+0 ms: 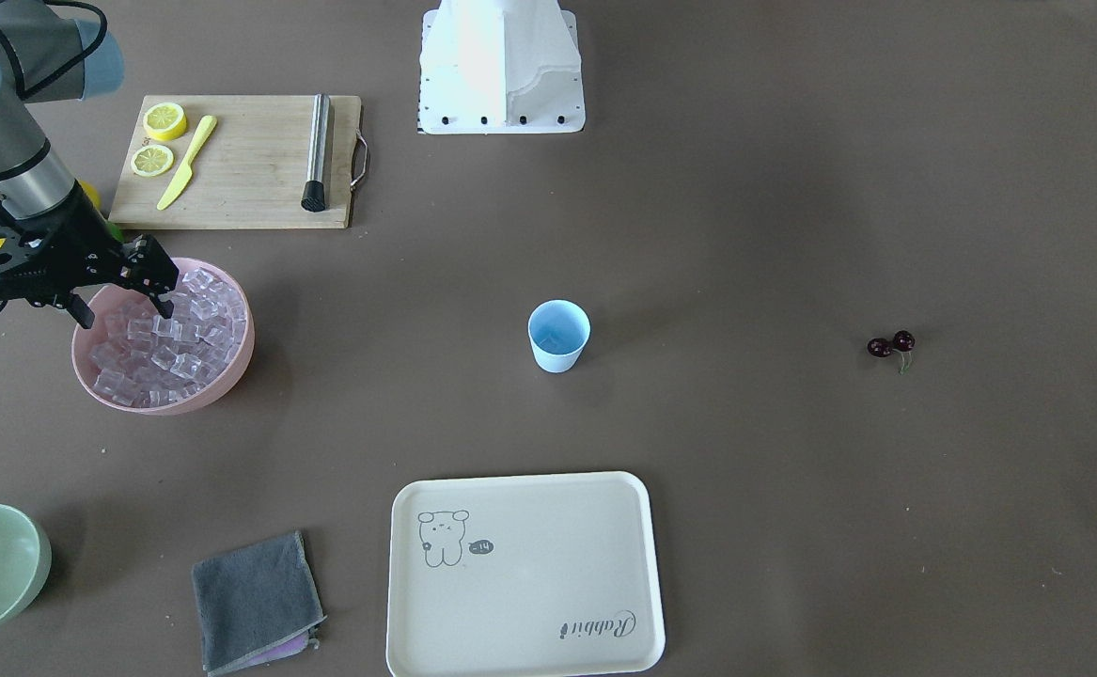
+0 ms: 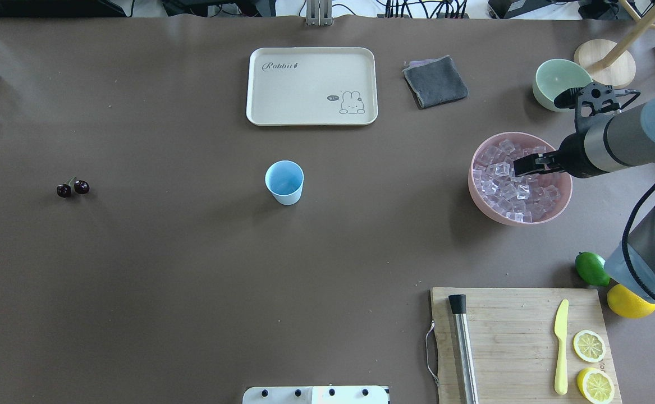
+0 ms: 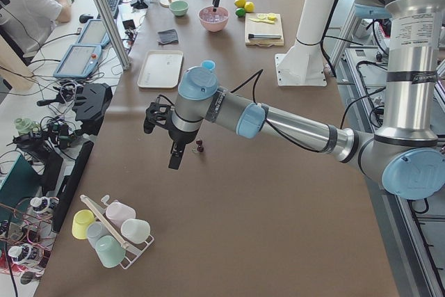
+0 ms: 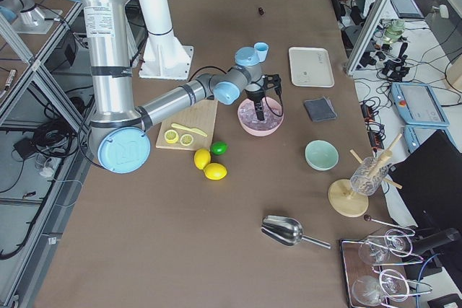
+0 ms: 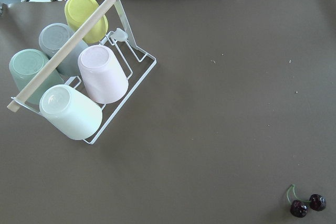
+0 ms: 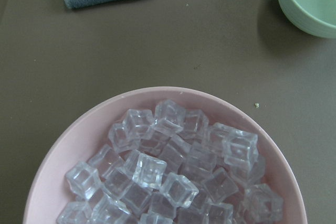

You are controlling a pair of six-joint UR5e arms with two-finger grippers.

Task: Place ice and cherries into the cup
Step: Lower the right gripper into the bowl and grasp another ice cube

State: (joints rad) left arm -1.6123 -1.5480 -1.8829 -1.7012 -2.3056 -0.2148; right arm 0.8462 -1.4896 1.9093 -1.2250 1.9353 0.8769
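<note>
Ice (image 6: pixel 173 182) within pink bowl (image 6: pixel 73 140) rim

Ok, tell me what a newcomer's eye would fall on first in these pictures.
The pink bowl heaped with clear ice, off on the robot's right, with the right gripper poised over the cubes. Then the light-blue cup standing alone and empty in the middle of the table, and the two dark cherries lying by themselves far toward the robot's left.
</note>
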